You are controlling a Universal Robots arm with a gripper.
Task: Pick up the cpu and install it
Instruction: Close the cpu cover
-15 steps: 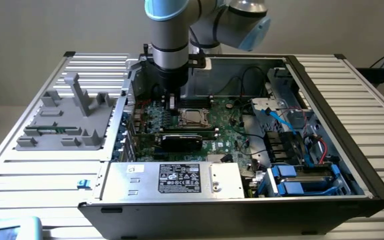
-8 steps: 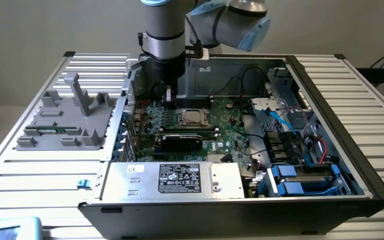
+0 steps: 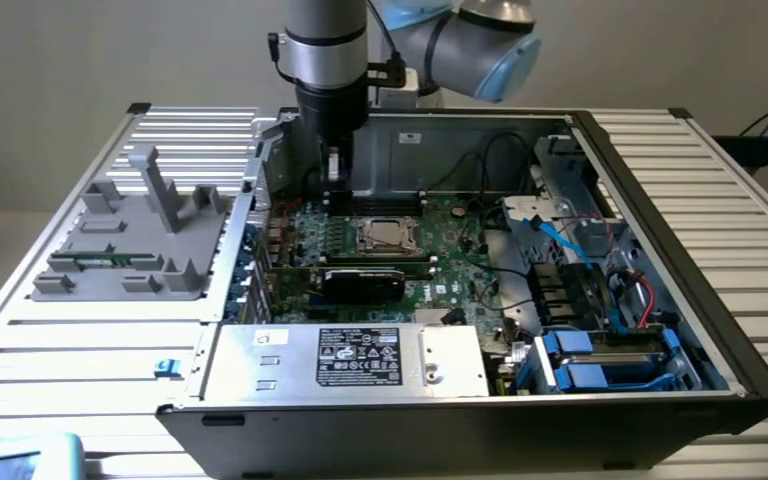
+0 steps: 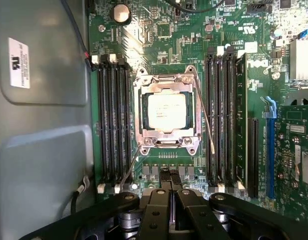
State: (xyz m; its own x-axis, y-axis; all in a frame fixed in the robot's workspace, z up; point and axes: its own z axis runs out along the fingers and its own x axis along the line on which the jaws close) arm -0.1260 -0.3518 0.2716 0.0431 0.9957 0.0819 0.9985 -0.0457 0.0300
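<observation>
The cpu (image 4: 166,111) is a silvery square chip lying flat inside the metal socket frame (image 4: 167,79) on the green motherboard (image 4: 159,35). In the exterior view the cpu (image 3: 387,233) sits mid-board inside the open computer case (image 3: 651,190). My gripper (image 3: 337,186) hangs above the board, toward the exterior view's left of the socket and apart from the chip. In the wrist view my gripper (image 4: 171,206) has its black fingers (image 4: 156,210) pressed together, shut, with nothing between them.
Black memory slots (image 4: 113,125) flank the socket on both sides. A black card (image 3: 364,283) lies below the socket, a silver power supply (image 3: 351,357) at the case front, and blue drive bays (image 3: 598,360) and cables at the exterior view's right. A grey fixture (image 3: 137,235) stands outside the case.
</observation>
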